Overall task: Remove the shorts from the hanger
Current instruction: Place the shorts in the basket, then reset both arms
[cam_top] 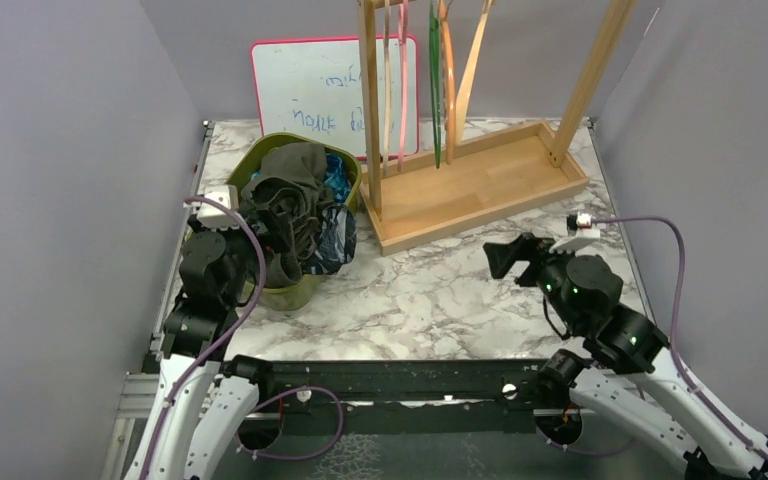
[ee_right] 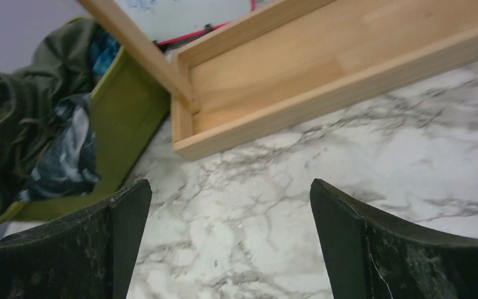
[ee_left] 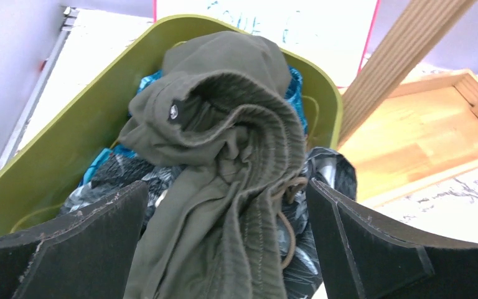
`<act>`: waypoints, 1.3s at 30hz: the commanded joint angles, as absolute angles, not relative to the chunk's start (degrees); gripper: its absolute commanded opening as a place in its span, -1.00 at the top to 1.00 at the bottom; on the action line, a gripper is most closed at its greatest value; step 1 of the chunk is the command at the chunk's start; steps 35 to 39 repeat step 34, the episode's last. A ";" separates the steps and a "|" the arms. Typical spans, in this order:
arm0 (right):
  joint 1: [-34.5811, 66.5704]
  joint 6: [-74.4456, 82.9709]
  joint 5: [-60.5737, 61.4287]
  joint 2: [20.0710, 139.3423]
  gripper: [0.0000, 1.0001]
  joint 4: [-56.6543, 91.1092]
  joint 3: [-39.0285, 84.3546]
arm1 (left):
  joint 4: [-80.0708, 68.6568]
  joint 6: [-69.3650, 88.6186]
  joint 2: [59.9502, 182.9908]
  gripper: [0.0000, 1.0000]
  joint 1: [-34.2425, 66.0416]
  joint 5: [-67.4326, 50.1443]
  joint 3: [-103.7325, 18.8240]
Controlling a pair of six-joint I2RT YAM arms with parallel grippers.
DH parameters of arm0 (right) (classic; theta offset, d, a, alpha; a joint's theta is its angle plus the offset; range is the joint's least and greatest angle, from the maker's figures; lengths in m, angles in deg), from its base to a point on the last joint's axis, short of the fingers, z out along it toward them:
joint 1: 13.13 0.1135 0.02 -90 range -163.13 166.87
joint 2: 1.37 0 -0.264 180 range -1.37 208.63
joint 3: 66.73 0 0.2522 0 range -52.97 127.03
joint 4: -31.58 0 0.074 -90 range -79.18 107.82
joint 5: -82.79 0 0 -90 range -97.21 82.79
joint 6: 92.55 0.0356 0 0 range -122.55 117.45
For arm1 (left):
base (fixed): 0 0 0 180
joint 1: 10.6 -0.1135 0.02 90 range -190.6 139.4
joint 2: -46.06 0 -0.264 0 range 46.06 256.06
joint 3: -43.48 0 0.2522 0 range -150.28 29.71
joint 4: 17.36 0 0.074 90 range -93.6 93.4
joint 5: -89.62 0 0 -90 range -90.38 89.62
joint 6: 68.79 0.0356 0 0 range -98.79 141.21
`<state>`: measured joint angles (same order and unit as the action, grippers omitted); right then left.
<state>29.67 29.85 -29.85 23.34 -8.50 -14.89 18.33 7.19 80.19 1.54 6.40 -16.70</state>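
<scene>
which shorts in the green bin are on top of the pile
The dark olive green shorts: they drape over the pile in the green bin, while the bright blue pair and the dark leaf-print pair only peek out underneath.

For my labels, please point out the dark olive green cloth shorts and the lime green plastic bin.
Dark olive green cloth shorts [ee_left: 249, 134]: left wrist view, ribbed waistband.
Lime green plastic bin [ee_left: 68, 143]: left wrist view, inner wall.

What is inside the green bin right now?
Olive shorts are piled on top. Bright blue cloth and dark printed cloth peek out beneath them. Anything deeper in the bin is covered.
</scene>
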 commanded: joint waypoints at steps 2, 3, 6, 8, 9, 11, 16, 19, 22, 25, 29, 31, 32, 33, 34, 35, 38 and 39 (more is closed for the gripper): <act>29.85 17.51 -45.45 34.70 -0.99 -8.79 -6.26 | 13.59 5.81 74.54 -0.98 1.70 13.77 -9.25; 29.85 16.81 -44.30 35.48 -0.99 -8.28 -5.57 | 13.58 5.86 74.34 -0.98 1.72 13.78 -8.65; 29.36 15.09 -39.82 37.13 -0.99 -6.17 -4.78 | 14.83 5.74 75.30 -0.98 1.70 14.35 -8.21; 27.13 14.62 -36.73 39.91 -0.99 -7.42 -3.34 | 15.73 5.52 76.06 -0.98 1.70 14.84 -8.62; 24.64 13.69 -32.55 41.45 -0.99 -7.51 -2.78 | 15.95 5.44 76.23 -0.98 1.70 14.90 -8.89; 16.38 12.89 -22.97 44.47 -0.99 -6.79 -1.72 | 15.92 5.39 76.13 -0.98 1.70 14.54 -9.19; -15.25 13.93 11.36 51.38 -0.99 -5.58 1.10 | 18.12 5.48 76.29 -0.98 1.70 13.19 -12.10; -17.35 11.43 14.13 49.76 -0.99 -8.34 3.75 | 21.53 5.91 76.75 -0.98 1.70 13.03 -15.34; -17.35 11.94 9.49 42.76 -0.99 -8.91 3.92 | 25.06 5.70 77.39 -0.98 1.70 13.16 -18.96; -17.35 11.49 7.80 36.09 -0.99 -10.33 4.57 | 28.03 5.23 78.38 -0.98 1.70 13.07 -22.34; -17.35 12.19 11.77 29.62 -0.99 -9.54 2.63 | 29.79 4.90 79.46 -0.98 1.70 12.94 -23.91; -17.35 13.77 12.31 29.09 -0.99 -9.91 1.94 | 30.73 4.57 79.98 -0.98 1.70 13.33 -24.03; -17.35 14.21 11.63 29.87 -0.99 -10.90 1.99 | 31.06 4.47 80.10 -0.98 1.70 13.53 -23.95; -17.35 14.09 11.52 30.77 -0.99 -11.93 2.10 | 31.37 4.36 80.11 -0.98 1.70 13.58 -23.84; -17.35 13.36 11.43 31.83 -0.99 -12.87 2.24 | 31.63 4.21 79.93 -0.98 1.70 13.66 -23.61; -17.35 13.36 11.43 31.83 -0.99 -12.87 2.24 | 31.63 4.21 79.93 -0.98 1.70 13.66 -23.61; -17.35 13.36 11.43 31.83 -0.99 -12.87 2.24 | 31.63 4.21 79.93 -0.98 1.70 13.66 -23.61; -17.35 13.36 11.43 31.83 -0.99 -12.87 2.24 | 31.63 4.21 79.93 -0.98 1.70 13.66 -23.61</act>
